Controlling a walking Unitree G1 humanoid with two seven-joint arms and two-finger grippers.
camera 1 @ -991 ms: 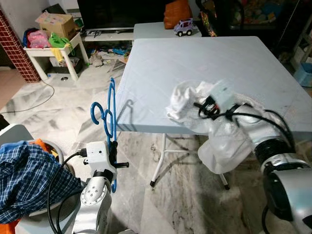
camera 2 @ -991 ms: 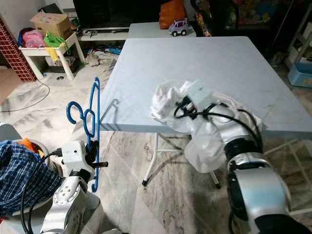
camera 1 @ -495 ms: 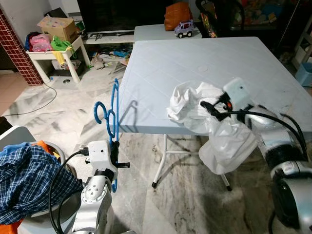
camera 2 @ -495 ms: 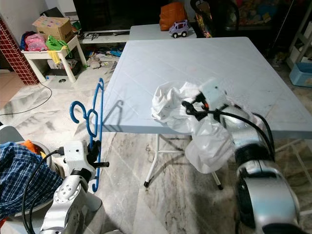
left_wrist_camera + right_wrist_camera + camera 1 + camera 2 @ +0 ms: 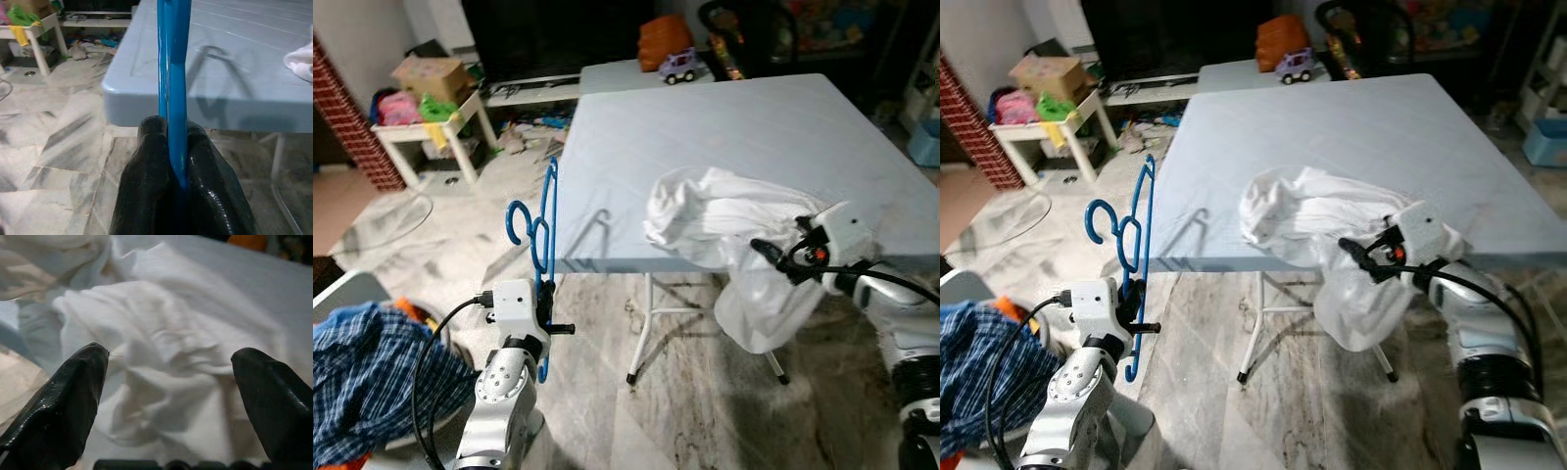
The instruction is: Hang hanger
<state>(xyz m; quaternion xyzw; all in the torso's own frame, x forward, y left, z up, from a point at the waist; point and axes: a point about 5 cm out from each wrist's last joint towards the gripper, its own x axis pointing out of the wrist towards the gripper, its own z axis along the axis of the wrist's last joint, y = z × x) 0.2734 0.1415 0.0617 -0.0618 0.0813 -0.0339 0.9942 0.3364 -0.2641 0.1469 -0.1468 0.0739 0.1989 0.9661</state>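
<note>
A blue plastic hanger (image 5: 544, 230) stands upright just left of the table's near left corner, with my left gripper (image 5: 544, 315) shut on its lower bar. The left wrist view shows both black fingers (image 5: 151, 166) pressed against the blue bar (image 5: 175, 88). A crumpled white garment (image 5: 720, 211) lies on the front edge of the pale blue table (image 5: 705, 127), and part of it hangs over the edge. My right gripper (image 5: 771, 257) is open in front of that hanging part, its fingers (image 5: 63, 396) spread wide and facing the cloth (image 5: 166, 333).
A laundry basket with a blue plaid shirt (image 5: 367, 357) sits at my lower left. At the back left stands a small white table (image 5: 423, 106) with boxes. A toy car (image 5: 677, 66) rests on a second table behind. The table's folding legs (image 5: 641, 328) stand on marble floor.
My right gripper has drawn back from on top of the garment to just off the table's front edge, lower and nearer me. The left gripper still holds the hanger upright.
</note>
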